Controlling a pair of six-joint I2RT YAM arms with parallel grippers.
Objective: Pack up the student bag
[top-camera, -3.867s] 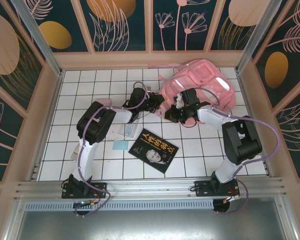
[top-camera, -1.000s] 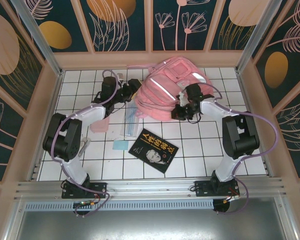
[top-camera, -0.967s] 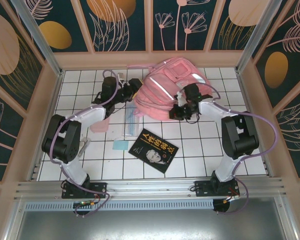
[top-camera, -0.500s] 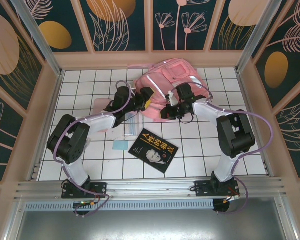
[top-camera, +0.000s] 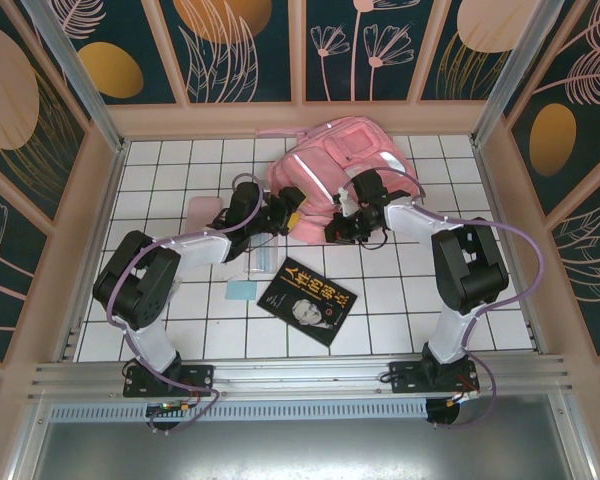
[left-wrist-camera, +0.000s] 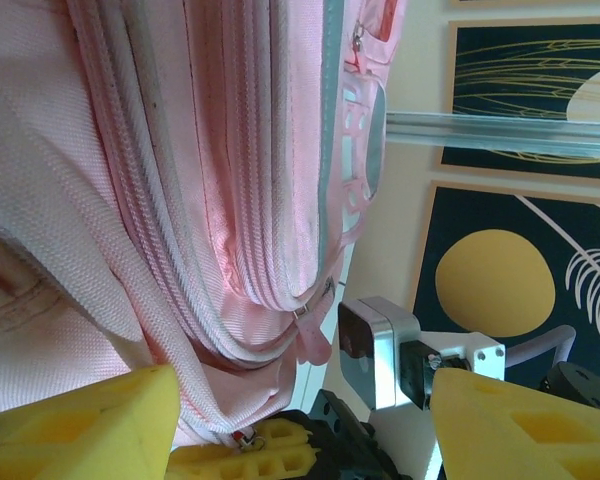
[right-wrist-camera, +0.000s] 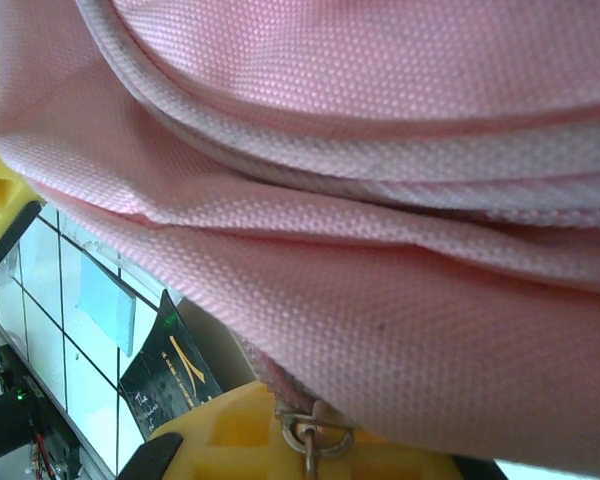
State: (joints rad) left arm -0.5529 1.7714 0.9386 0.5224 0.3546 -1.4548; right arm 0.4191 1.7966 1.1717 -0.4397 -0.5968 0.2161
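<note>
The student bag [top-camera: 332, 165], a big soft pink backpack with a white strip, lies at the back middle of the tiled floor. My left gripper [top-camera: 288, 214] is at its near left edge, and in the left wrist view the left gripper [left-wrist-camera: 302, 388] stands open, its yellow fingers [left-wrist-camera: 80, 425] wide apart with the bag's zippered seams [left-wrist-camera: 230, 200] above them. My right gripper [top-camera: 338, 230] is at the bag's near edge. In the right wrist view it [right-wrist-camera: 315, 442] is shut on a metal zipper pull [right-wrist-camera: 316, 438] under the pink fabric [right-wrist-camera: 380, 230].
A black book [top-camera: 307, 300] lies on the tiles in front of the bag. A small blue card [top-camera: 242, 290] and a clear flat case [top-camera: 260, 256] lie to its left. A flat pink case [top-camera: 204, 213] sits by the left arm. Walls enclose the floor.
My left gripper has swung from the bag's far left side to its near left edge. The bag has shifted slightly left with the right gripper, which stays shut.
</note>
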